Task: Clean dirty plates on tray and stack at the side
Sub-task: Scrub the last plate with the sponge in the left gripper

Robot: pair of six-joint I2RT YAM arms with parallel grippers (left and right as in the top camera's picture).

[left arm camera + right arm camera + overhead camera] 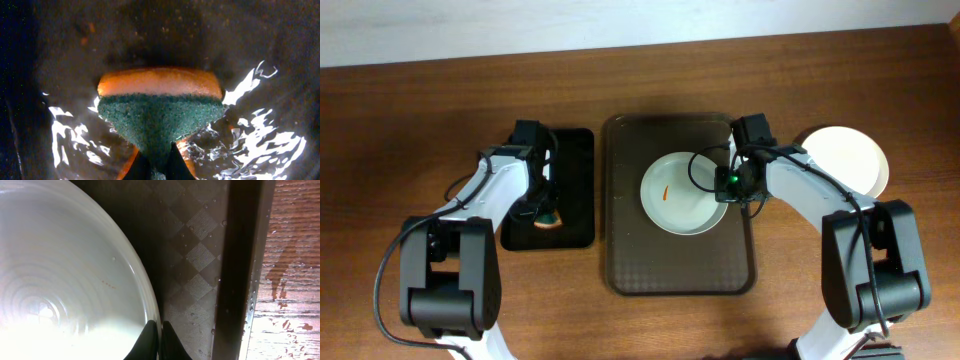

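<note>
The brown tray (pixel 620 255) holds one white plate (pixel 682 212) with an orange smear (pixel 665 192); the right tool (pixel 158 341) pinches its right rim. Over the black tray (pixel 576 165), left, the left tool (pixel 159 167) clenches a sponge (pixel 160 102). A second plate (pixel 850 155) sits far right on the desk (pixel 420 100).

The brown wooden table (pixel 420 120) shows visible grain and a low sheen. The large dark brown rectangular tray (pixel 200 255) is matt, with a fine checkered texture and water droplets. The round white plate (pixel 682 195) is smooth and glossy. The narrow black tray (pixel 60 50) is glossy and wet-looking. The orange foam sponge (pixel 160 82) carries a coarse green fibrous scouring pad (pixel 160 120).
</note>
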